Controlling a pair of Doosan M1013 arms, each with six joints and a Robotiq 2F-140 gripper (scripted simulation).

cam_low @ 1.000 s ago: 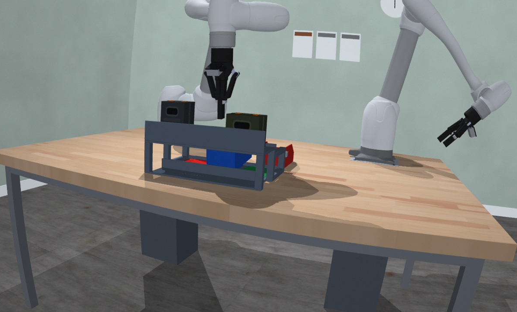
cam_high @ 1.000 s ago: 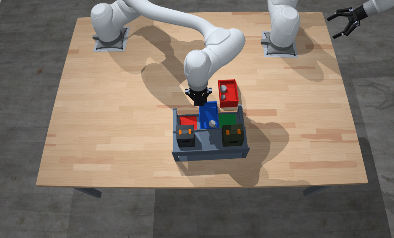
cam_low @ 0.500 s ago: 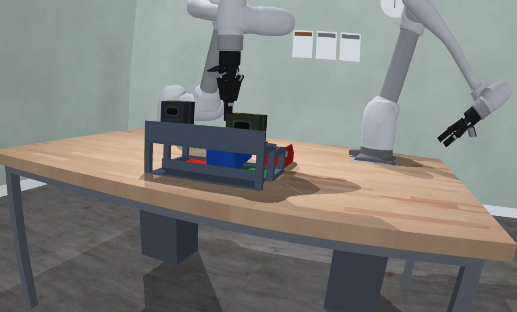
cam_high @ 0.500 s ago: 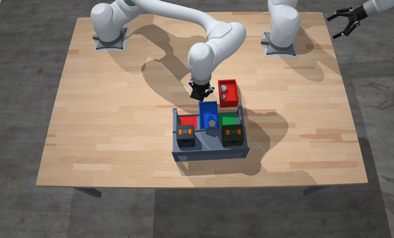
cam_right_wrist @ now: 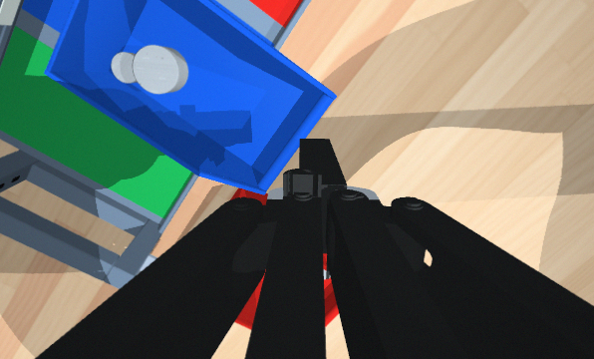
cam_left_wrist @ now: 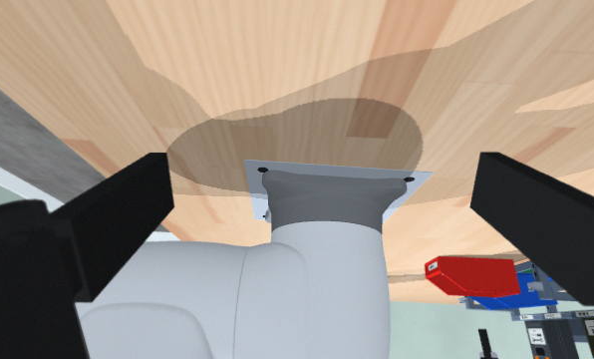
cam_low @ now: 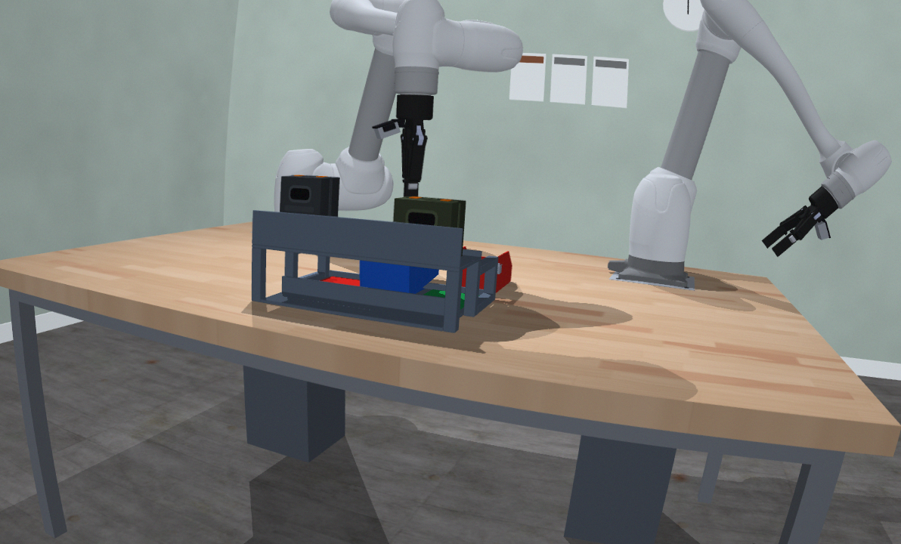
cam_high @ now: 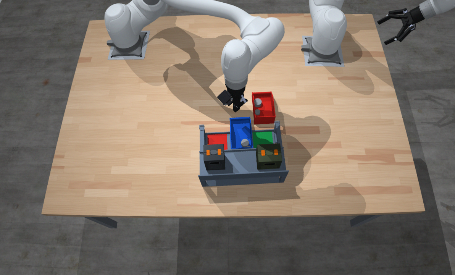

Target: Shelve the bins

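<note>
The blue bin [cam_high: 234, 136] [cam_low: 385, 276] [cam_right_wrist: 277, 65] sits in the shelf's middle spot. Its outer end sticks out past the front lip and looks raised. Grey round parts [cam_high: 244, 142] [cam_right_wrist: 158, 69] lie in it. The red bin [cam_high: 268, 107] [cam_low: 502, 272] [cam_left_wrist: 476, 276] stands on the table before the shelf, with grey parts [cam_high: 257, 102] inside. The red mark [cam_high: 217, 140] and the green mark [cam_high: 263, 137] [cam_right_wrist: 53, 115] are uncovered. My right gripper [cam_high: 236, 109] [cam_low: 410, 192] [cam_right_wrist: 313, 163] is shut and empty, above and just outside the blue bin's outer end. My left gripper [cam_high: 382, 32] [cam_low: 772, 248] [cam_left_wrist: 321, 180] is open and empty, beyond the table's side.
The shelf's upper board [cam_high: 241, 164] carries a dark grey case [cam_high: 214, 163] [cam_low: 309, 196] and an olive case [cam_high: 269, 163] [cam_low: 430, 213]. Shelf posts stand at both ends. The left arm's base [cam_high: 325, 51] [cam_low: 655, 270] [cam_left_wrist: 327, 199] stands at the table's robot-side edge.
</note>
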